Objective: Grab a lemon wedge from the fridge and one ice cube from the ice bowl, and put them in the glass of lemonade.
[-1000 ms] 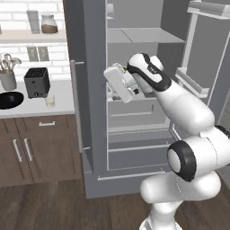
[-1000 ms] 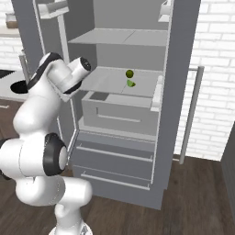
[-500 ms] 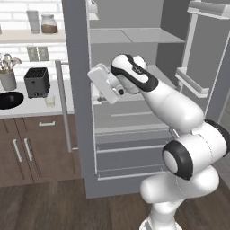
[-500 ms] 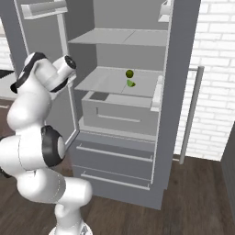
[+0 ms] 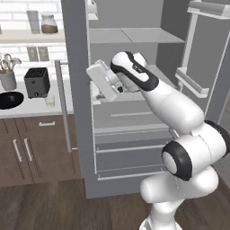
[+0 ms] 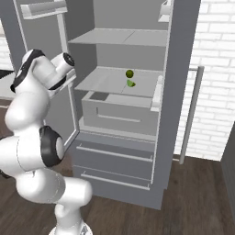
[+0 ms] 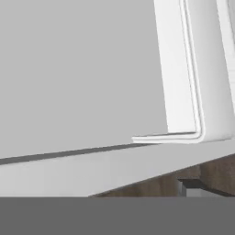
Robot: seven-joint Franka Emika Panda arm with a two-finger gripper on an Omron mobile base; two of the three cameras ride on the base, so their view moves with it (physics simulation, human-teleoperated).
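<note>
The fridge (image 5: 130, 123) stands with both doors swung open. On its middle shelf lies the tiny bright green lemon wedge (image 6: 131, 84), just in front of a dark round fruit (image 6: 130, 73). My gripper (image 5: 96, 81) is at shelf height, close against the inner side of the left door (image 5: 74, 134), well left of the wedge. Its fingers do not show, and the hand view faces the grey door panel and a white door bin (image 7: 183, 133). On the counter to the left stand the black ice bowl (image 5: 9, 99) and the glass of lemonade (image 5: 49, 101). The ice cube is hidden.
A black toaster (image 5: 37, 82) and a utensil holder (image 5: 7, 76) stand behind the bowl, and jars sit on a wall shelf (image 5: 31, 38). Brown cabinets (image 5: 36, 148) run under the counter. The right fridge door (image 5: 204, 67) stands out, carrying bins.
My hand has swung left, staying at the left door's inner side. That door has swung a little wider.
</note>
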